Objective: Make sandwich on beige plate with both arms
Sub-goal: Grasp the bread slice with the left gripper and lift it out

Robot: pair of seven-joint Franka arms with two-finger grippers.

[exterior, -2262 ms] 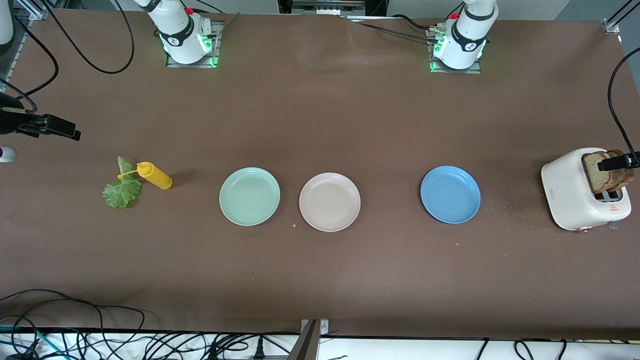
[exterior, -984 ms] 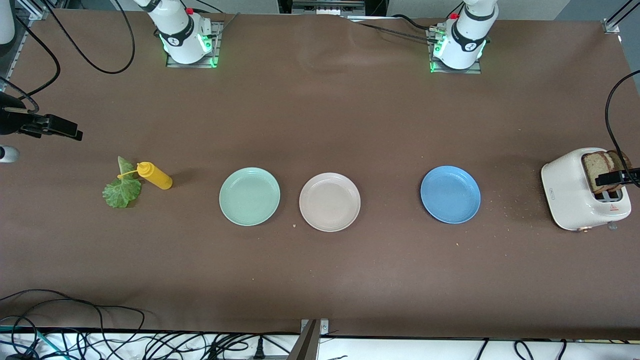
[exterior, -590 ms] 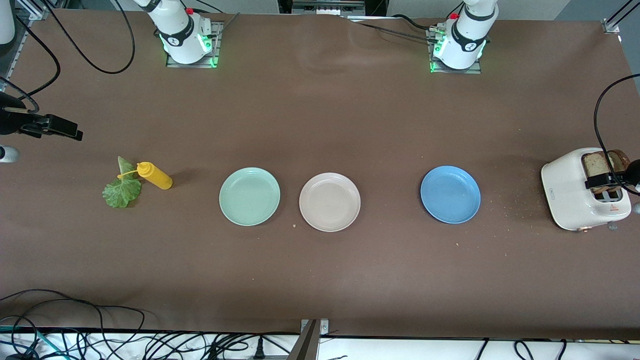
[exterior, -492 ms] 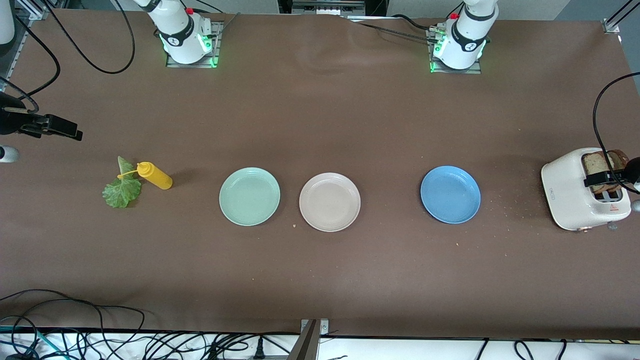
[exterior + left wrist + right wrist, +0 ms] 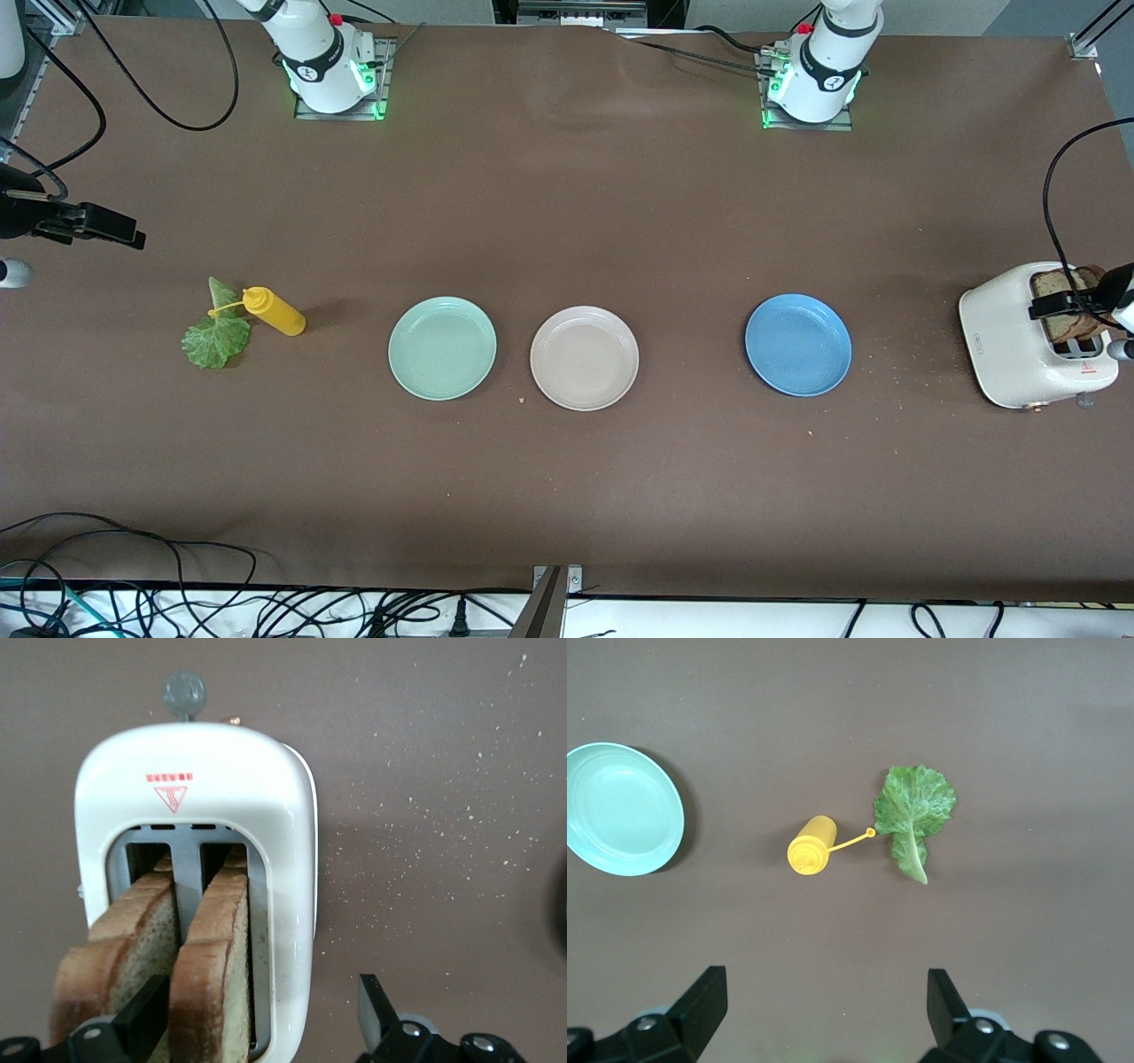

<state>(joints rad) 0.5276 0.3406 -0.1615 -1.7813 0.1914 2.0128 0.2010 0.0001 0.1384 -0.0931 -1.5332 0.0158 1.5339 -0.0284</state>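
Left hand (image 5: 261, 1014) straddles coarse brown bread slice (image 5: 213, 979) (crust darker).

Three plates (image 5: 584, 358), two bread slices (image 5: 213, 966) — one toaster (image 5: 1010, 341).

The left gripper (image 5: 261, 1019) hangs low at the left arm's end of the table, pointing down, its two black fingers (image 5: 146, 1014) spread wide apart. The right gripper (image 5: 824, 1010) is held high over the right arm's end of the table, also pointing straight down, its fingers (image 5: 704, 997) wide open and holding nothing. Both white arm bases (image 5: 323, 58) stand upright along the table's edge, green lights lit.
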